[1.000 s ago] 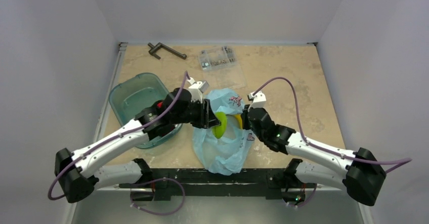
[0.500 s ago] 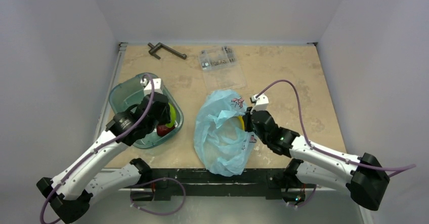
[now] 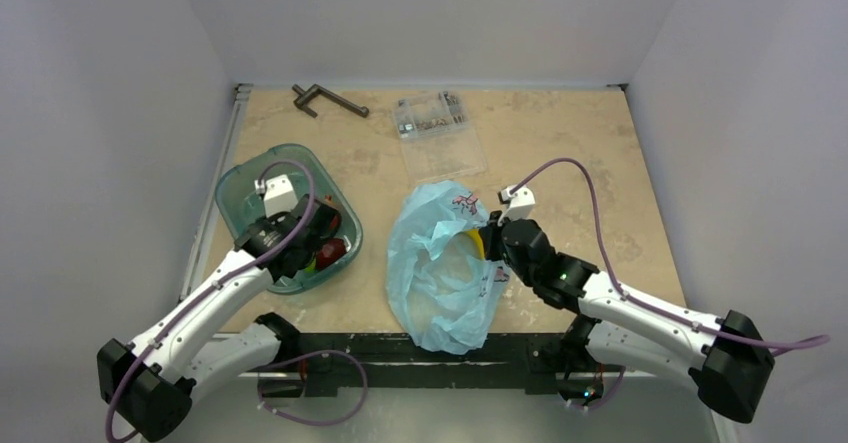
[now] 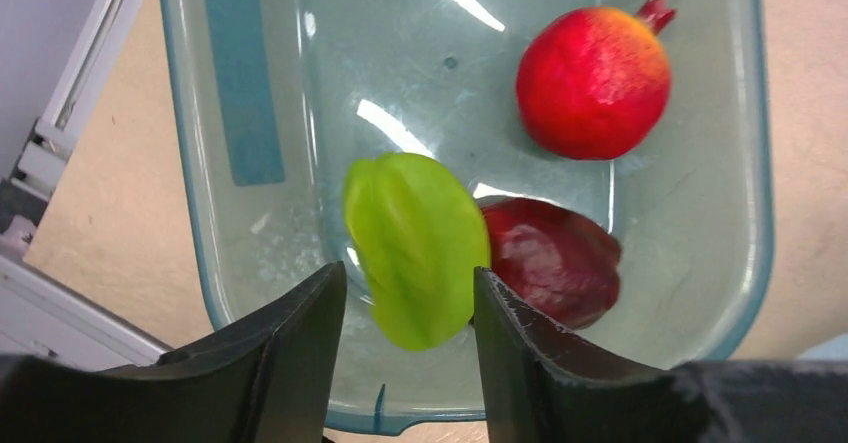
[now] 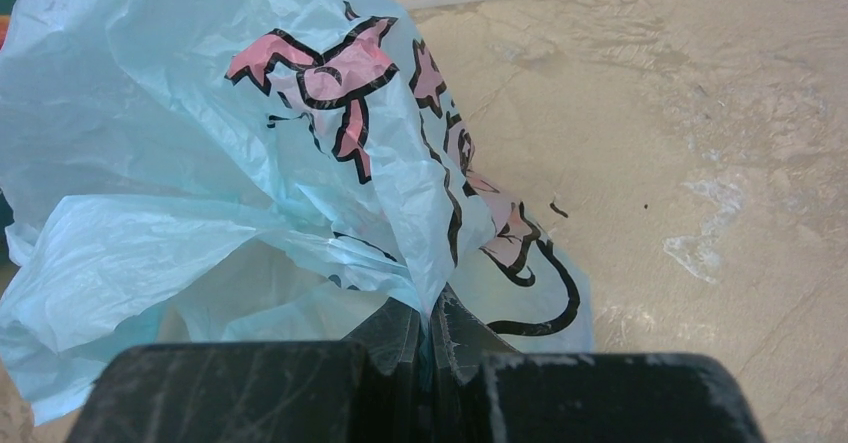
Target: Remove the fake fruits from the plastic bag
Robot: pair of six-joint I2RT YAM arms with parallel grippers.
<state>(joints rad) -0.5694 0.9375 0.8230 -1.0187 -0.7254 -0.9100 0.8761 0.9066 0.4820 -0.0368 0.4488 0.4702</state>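
Note:
The light-blue plastic bag [image 3: 435, 283] lies crumpled at the table's near middle. My right gripper [image 3: 490, 238] is shut on a fold of its right edge [image 5: 430, 318], beside the bag's red and black print [image 5: 330, 83]. A yellow banana [image 3: 472, 241] shows inside the bag's mouth. My left gripper [image 3: 320, 228] hangs over the teal tub [image 3: 250, 178] with its fingers apart [image 4: 408, 273]. A green fruit [image 4: 415, 238] lies just beyond them in the tub, loose. Next to it are a dark red fruit [image 4: 555, 263] and a bright red round one [image 4: 592, 81].
A clear flat parts box [image 3: 432, 115] sits behind the bag. A dark metal tool [image 3: 328, 98] lies at the back left. The tub stands close to the table's left edge, with white walls on three sides.
My left arm swung from the bag's mouth over to the tub with the green fruit, and its jaws have spread apart. The right gripper stayed on the bag.

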